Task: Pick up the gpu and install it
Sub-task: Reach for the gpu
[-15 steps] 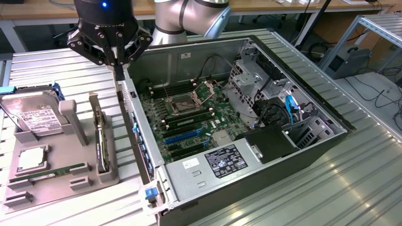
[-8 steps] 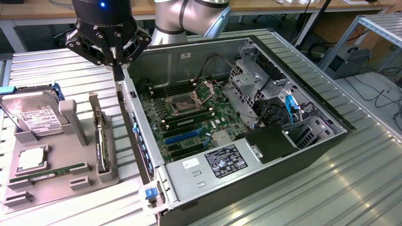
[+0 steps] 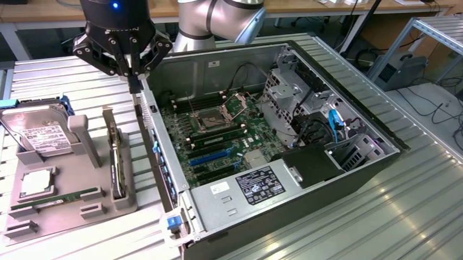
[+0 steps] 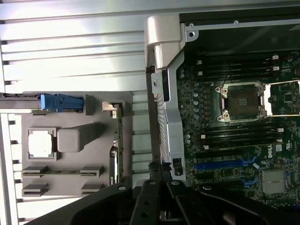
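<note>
1. Where the open computer case (image 3: 155, 146) lies on its side on a ribbed metal table (image 3: 405, 216), the gripper (image 3: 135, 86) hangs just above the case wall that faces the exterior view's left. Its fingers are pressed together with nothing between them.
2. The gpu (image 3: 114, 162) stands on its long edge in a slot of a grey tray (image 3: 72, 222), just outside that same case wall. It is below the gripper and apart from it.
3. In the wrist view, the gpu (image 4: 118, 140) appears edge-on beside the case wall (image 4: 168, 117), with the closed gripper (image 4: 161, 180) over the wall's rim.
4. Farther from the case on the tray are a silver hard drive (image 3: 40, 135) standing upright, a square processor chip (image 3: 34, 184) lying flat, and a narrow green memory stick (image 3: 54, 199).
5. Inside the case, the green motherboard (image 3: 217, 141) lies exposed, its processor socket (image 3: 214, 115) open near the middle.
</note>
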